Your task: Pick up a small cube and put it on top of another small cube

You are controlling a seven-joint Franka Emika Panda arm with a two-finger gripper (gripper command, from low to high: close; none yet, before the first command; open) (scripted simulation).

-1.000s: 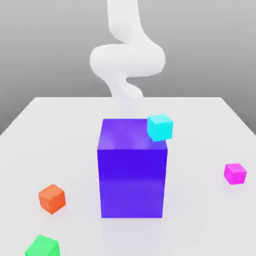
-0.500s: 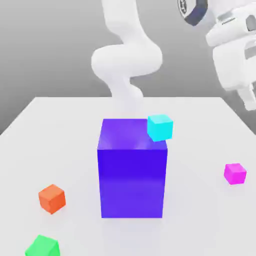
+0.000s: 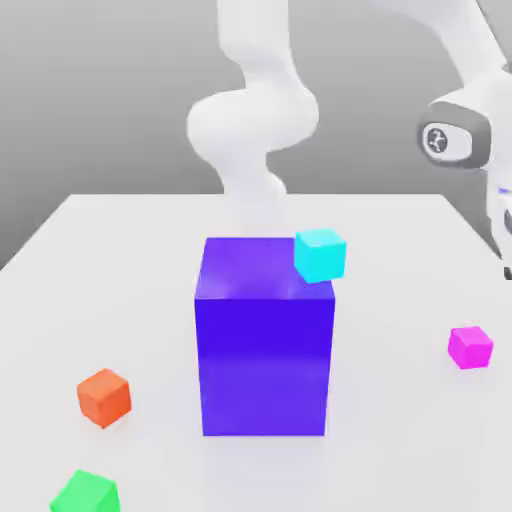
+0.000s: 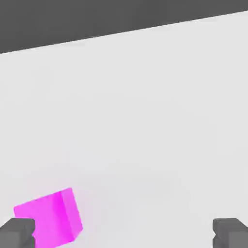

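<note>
approach step, judged from the layout: nothing lifted yet, nothing stacked yet.

reading the exterior view from its left to its right: green cube [image 3: 85,493] at the near edge, orange cube [image 3: 104,397] a little behind it, both resting on the white tabletop [image 3: 400,440]. big blue-purple block [image 3: 264,338] in the middle, with the cyan cube [image 3: 320,254] perched at its top corner on the exterior view's right. small magenta-pink cube [image 3: 469,347] well apart from the block, flat on the tabletop near the exterior view's right edge. white arm [image 3: 460,130] hanging above that side, wrist over the pink cube's area.

from the hand view: pincer [image 4: 126,233] released, fingertips [image 4: 17,232] spread wide, nothing between them. pink cube [image 4: 51,219] sitting just beside one fingertip, off-centre, not in the middle of the gap, and turned somewhat against the line between the tips.

next move, as a judgement: shifting sideways to centre the gap over the pink cube, rolling the wrist to square the pads with two opposite faces, then sinking straight down before clenching. risk of nudging the cube with one tip if lowered from the present offset. which cube serves as the base, not clear from the layout.
</note>
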